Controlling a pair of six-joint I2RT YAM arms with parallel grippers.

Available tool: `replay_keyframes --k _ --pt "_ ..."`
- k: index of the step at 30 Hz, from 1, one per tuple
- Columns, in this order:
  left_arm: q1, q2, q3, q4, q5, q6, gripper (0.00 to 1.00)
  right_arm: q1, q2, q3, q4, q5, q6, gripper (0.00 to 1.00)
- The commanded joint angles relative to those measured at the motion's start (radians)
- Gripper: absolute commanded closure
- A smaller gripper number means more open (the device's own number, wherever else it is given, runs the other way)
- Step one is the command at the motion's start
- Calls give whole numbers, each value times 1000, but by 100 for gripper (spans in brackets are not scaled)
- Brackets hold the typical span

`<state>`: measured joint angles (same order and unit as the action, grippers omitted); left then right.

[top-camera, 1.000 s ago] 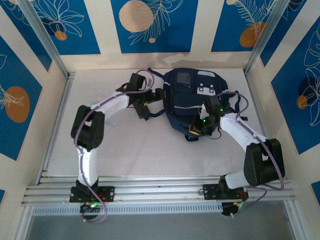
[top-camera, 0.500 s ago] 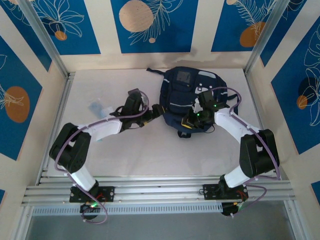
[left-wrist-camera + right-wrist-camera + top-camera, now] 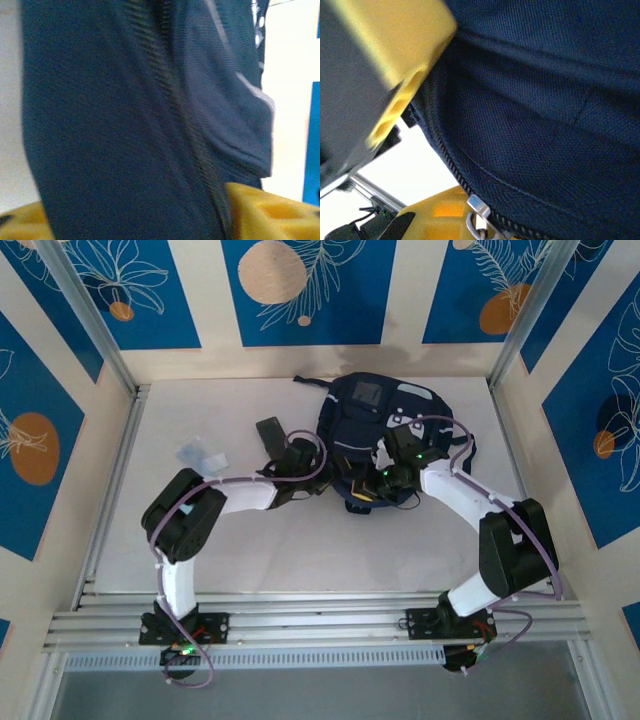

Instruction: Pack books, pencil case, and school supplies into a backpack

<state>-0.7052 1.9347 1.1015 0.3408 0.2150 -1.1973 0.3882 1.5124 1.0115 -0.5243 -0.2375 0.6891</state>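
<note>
Backpack (image 3: 372, 425) flat on the white surface (image 3: 300, 540), far and right of centre, front up. Long axis near to far, leaning slightly right at the far end, with the white patches toward the far wall. Just left, not touching, pencil case (image 3: 269, 432). Farther left, school supplies (image 3: 199, 454). Left pincer (image 3: 335, 478) at the near-left edge, yellow fingers (image 3: 265, 210) either side of a fabric fold — cannot tell whether clamped. Right pincer (image 3: 362, 498) beside it, closed tight on the zippered rim (image 3: 450, 165). Both pincers across the near end, hiding part of it from above.
</note>
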Motion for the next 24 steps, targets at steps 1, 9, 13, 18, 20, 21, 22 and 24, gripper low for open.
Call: replay_keyframes --k 1,9,13,18,20,21,22,24 --pt "9 24 50 39 -9 31 75 9 -64 -7 -95 -7 -49 100" --pt "95 -54 56 -146 24 224 100 -133 -128 5 -372 215 -227 100" --pt "148 -45 130 -254 82 352 100 -200 -124 13 -388 286 -265 100" --pt "222 81 388 -442 205 502 100 -238 -100 16 -313 297 -244 100" --pt "230 151 540 -597 158 586 96 -220 -101 18 -263 226 -232 100" --pt "229 182 609 -665 135 614 90 -203 -101 17 -229 187 -219 100" --pt "230 200 651 -701 137 620 78 -186 -97 16 -194 151 -207 100" --pt "228 191 640 -695 133 595 48 -158 -81 18 -120 95 -176 100"
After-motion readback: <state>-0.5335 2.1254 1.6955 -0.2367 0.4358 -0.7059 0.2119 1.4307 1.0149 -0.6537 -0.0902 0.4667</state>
